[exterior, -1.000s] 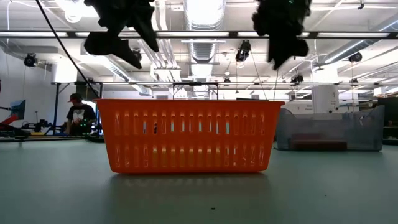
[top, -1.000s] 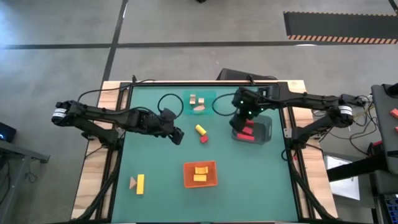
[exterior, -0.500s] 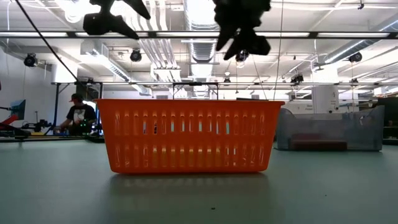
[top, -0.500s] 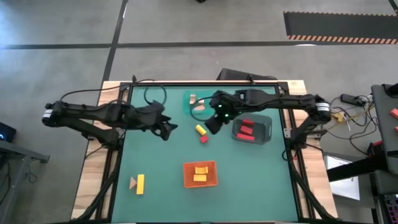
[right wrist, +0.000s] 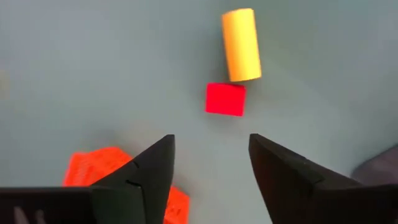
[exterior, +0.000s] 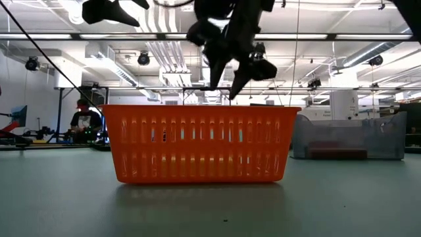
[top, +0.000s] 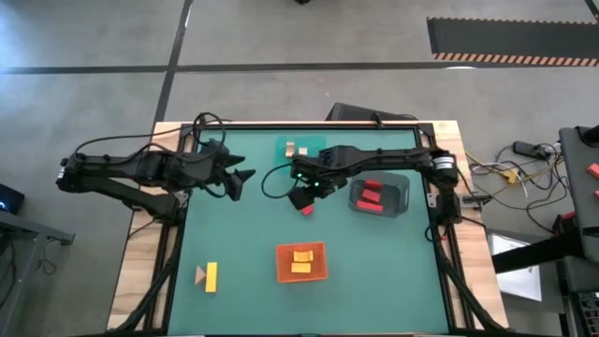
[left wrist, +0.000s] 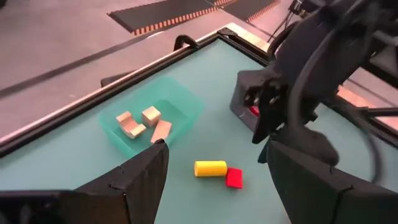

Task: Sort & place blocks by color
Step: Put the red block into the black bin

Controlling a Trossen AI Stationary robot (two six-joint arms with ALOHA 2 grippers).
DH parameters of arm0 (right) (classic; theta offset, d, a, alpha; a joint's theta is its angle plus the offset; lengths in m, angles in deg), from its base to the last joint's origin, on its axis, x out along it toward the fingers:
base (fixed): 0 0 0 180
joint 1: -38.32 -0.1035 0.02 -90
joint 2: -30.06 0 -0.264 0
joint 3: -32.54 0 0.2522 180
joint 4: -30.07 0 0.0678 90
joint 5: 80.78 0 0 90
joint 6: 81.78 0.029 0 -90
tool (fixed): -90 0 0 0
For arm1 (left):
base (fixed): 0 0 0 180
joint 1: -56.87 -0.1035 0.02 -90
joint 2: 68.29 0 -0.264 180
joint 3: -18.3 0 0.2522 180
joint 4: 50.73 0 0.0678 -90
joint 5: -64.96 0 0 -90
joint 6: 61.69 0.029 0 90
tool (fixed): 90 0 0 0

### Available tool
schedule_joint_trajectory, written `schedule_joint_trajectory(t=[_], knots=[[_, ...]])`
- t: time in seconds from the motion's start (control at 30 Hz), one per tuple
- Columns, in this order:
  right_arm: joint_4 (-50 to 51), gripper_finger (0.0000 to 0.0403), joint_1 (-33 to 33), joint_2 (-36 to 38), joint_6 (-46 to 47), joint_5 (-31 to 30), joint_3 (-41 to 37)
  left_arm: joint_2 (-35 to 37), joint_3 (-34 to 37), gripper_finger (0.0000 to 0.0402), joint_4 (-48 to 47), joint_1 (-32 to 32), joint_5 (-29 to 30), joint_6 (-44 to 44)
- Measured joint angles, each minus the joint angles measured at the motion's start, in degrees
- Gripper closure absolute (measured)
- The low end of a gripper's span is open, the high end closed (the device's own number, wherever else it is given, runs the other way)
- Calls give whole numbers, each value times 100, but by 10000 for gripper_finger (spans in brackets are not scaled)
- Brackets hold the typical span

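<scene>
Fingers of the right gripper (right wrist: 208, 177) stand apart with nothing between them, hanging above the red cube (right wrist: 225, 99) that lies on the green table (top: 374, 271) touching the end of a yellow cylinder (right wrist: 241, 44). That spread and that aim look like a lineup for picking the red piece, which belongs with the red blocks (top: 371, 195) already in the grey tray (top: 401, 190) just beside.

Other pieces are sorted too: tan blocks (left wrist: 142, 122) in the teal tray (left wrist: 189, 104) at the far edge, yellow ones (top: 301, 260) in the orange tray (top: 301, 276) nearer the front. A yellow bar (top: 211, 275) and a tan wedge (top: 199, 274) wait side by side near the front left corner.

The left gripper (left wrist: 214, 186) is also open and empty, held back over the left side of the table, probably to leave the middle to the other arm.
</scene>
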Motion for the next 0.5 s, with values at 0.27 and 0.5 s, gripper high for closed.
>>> schedule_joint_trajectory(t=[0.27,0.5], knots=[[471,177,0,-901,-78,-22,665,-1,19,146,-11,0,1,222],[984,176,-24,-1619,-252,-17,1352,107,20,146,-43,1,1,223]])
